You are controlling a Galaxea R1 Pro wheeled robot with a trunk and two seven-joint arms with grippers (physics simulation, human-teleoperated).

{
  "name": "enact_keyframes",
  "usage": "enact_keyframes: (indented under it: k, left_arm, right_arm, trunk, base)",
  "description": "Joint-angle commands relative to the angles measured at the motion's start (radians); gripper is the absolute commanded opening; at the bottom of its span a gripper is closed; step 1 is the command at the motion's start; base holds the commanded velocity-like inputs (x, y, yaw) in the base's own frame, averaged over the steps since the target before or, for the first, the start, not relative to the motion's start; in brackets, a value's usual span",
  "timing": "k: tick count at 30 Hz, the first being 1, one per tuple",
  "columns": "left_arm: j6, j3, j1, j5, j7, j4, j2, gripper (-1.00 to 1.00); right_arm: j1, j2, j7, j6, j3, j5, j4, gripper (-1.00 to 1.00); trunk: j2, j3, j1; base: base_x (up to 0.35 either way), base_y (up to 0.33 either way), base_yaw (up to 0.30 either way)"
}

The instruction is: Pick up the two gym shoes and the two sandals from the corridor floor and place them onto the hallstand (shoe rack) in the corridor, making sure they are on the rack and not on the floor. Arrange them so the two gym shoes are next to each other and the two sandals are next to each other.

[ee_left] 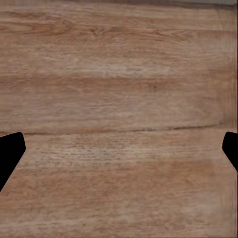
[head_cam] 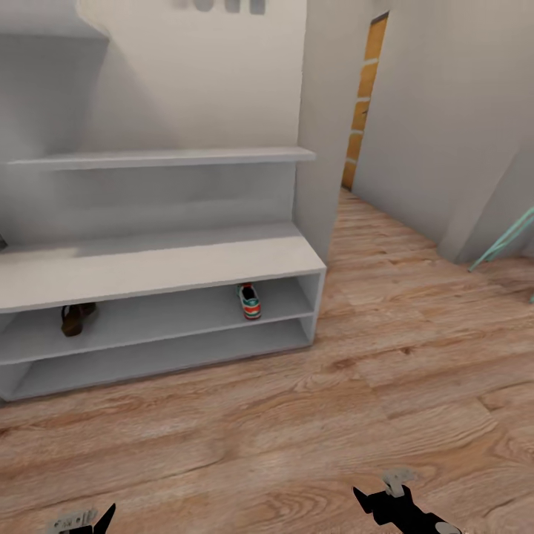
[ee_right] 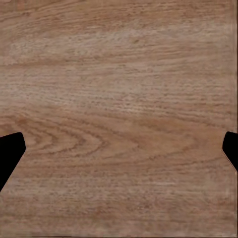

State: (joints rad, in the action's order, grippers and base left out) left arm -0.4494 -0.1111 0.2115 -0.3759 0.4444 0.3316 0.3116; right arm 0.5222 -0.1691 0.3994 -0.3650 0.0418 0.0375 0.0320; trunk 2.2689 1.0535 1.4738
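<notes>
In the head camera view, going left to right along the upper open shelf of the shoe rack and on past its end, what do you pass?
Brown sandal → gym shoe → hallstand's right end panel → open corridor floor.

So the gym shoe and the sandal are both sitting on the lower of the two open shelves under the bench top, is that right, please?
Not quite: the head view shows the gym shoe and the sandal on the upper of the two open shelves of the hallstand, directly under the bench top. They are far apart, the shoe near its right end and the sandal towards its left.
</notes>
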Motion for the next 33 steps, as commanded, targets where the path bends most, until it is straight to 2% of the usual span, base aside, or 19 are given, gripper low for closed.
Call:
enact_keyframes:
  k: [1, 11, 23, 33]
  left_arm:
    - [0.001, -0.002, 0.0, -0.009, 0.01, -0.001, 0.0, 1.0]
    - [0.001, -0.002, 0.0, -0.009, 0.01, 0.0, -0.003, 1.0]
    - [0.001, -0.002, 0.0, -0.009, 0.01, 0.0, -0.003, 1.0]
    - [0.001, -0.002, 0.0, -0.009, 0.01, 0.0, -0.003, 1.0]
  right_arm:
    - [0.001, 0.0, 0.003, -0.003, 0.004, 0.004, -0.001, 1.0]
    - [0.001, -0.001, 0.003, -0.003, 0.004, 0.004, -0.001, 1.0]
    - [0.001, -0.001, 0.003, -0.003, 0.004, 0.011, -0.001, 1.0]
    - [0.001, -0.002, 0.004, -0.003, 0.004, 0.061, -0.002, 1.0]
  trunk:
    - [-0.007, -0.002, -0.004]
    - [-0.077, -0.034, -0.042]
    - [-0.077, -0.034, -0.042]
    - [-0.077, -0.034, -0.042]
  base:
    - [0.0, 0.0, -0.275]
    - [0.0, 0.0, -0.275]
    - [0.0, 0.0, -0.275]
    - [0.0, 0.0, -0.275]
